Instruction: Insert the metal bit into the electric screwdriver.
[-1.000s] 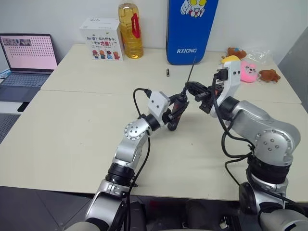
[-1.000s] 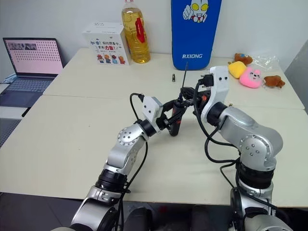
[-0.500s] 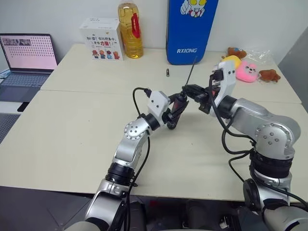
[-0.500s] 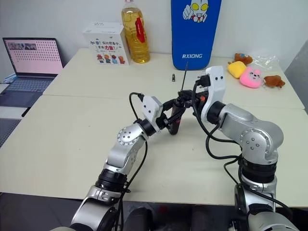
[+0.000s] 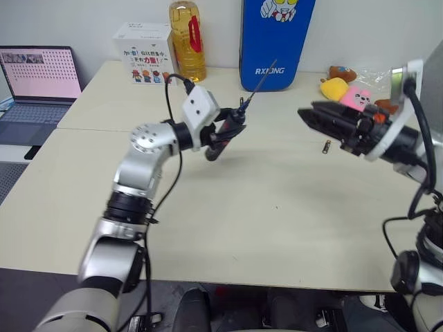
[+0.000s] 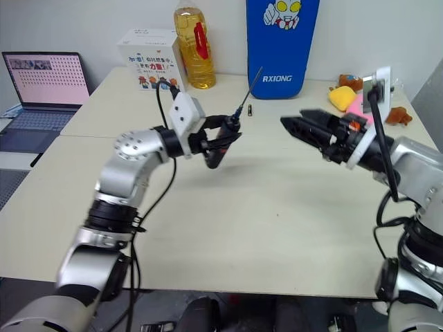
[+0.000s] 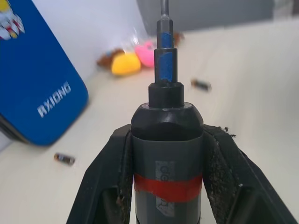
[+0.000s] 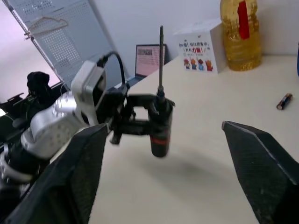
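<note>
My left gripper (image 5: 223, 133) is shut on the electric screwdriver (image 8: 160, 127), a black cylinder with a red band, and holds it in the air above the table's middle. The metal bit (image 5: 259, 83) stands in the screwdriver's narrow tip (image 7: 164, 88) and points up and away towards the blue board. My right gripper (image 6: 294, 123) is open and holds nothing. It hangs to the right of the screwdriver, well apart from it, with its fingers (image 8: 88, 172) pointing at it.
Two small batteries (image 7: 64, 158) (image 5: 325, 146) lie on the beige table (image 5: 228, 207). Along the far edge stand a white box (image 5: 145, 54), an oil bottle (image 5: 187, 41), a blue board (image 5: 275, 38) and plush toys (image 5: 346, 90). A laptop (image 5: 38, 72) sits far left.
The right gripper has opened, let go of the bit and drawn back to the right. The left arm has raised the screwdriver, with the bit in its tip, up and to the left.
</note>
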